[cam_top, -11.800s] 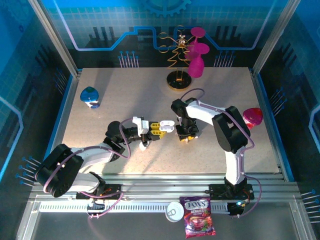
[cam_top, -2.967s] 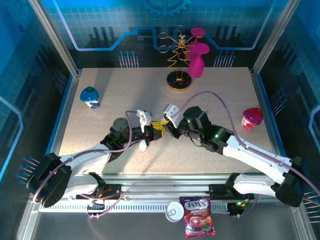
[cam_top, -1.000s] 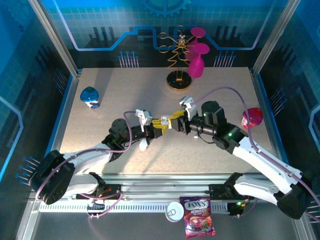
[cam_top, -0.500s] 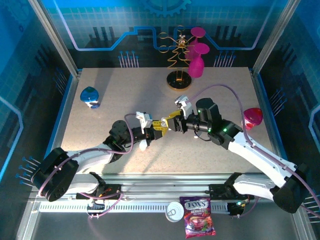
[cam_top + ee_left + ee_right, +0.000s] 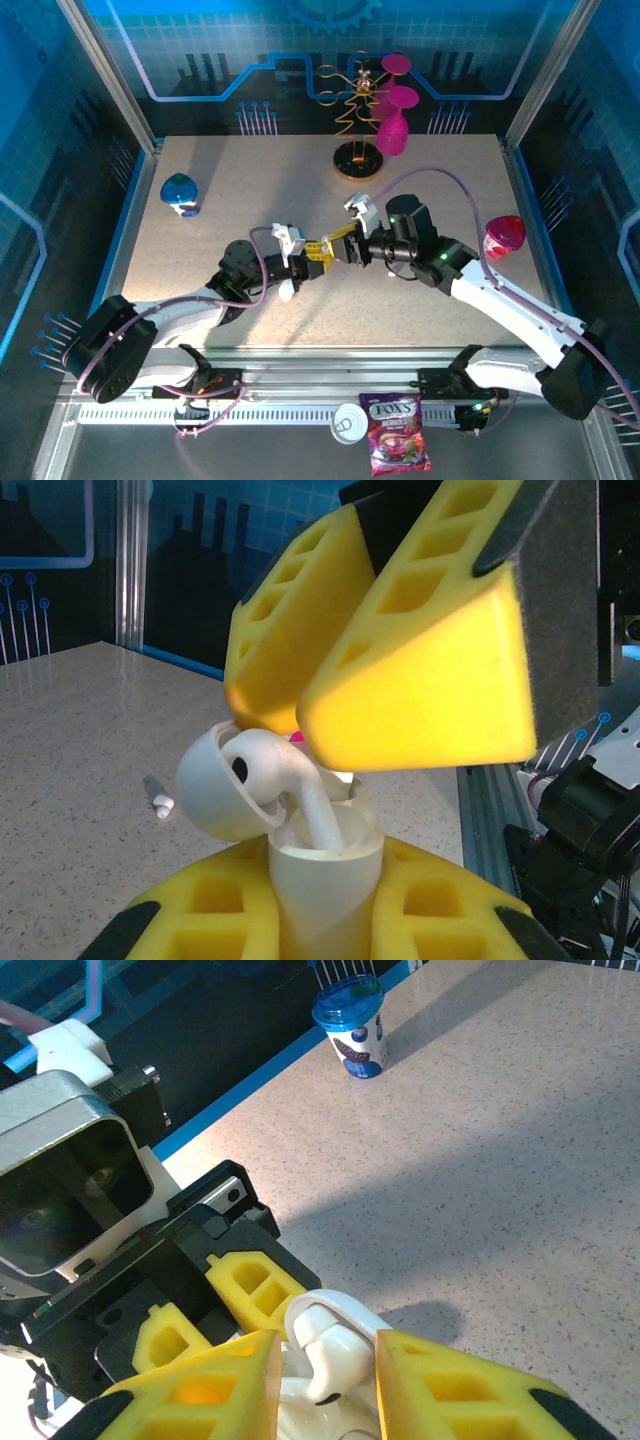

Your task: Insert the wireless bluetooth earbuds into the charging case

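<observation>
Two grippers nose to nose here: the left gripper (image 5: 325, 925) is clamped tight on the charging case (image 5: 322, 875), lid (image 5: 212, 790) flipped open. The right gripper (image 5: 328, 1385) is part open right above an earbud, with the stem poking down into the case and the head up against the open lid. A tiny white bit (image 5: 160, 805) lies on the table (image 5: 80, 710) beyond the lid, too small to say what. The only writing I can read is FOX'S on the candy bag (image 5: 398, 432) at the near edge; the blue cup (image 5: 352, 1022) has print, but it's a blur. Versus a second ago, the right wrist has slid a bit left towards the left gripper, which hasn't budged.
</observation>
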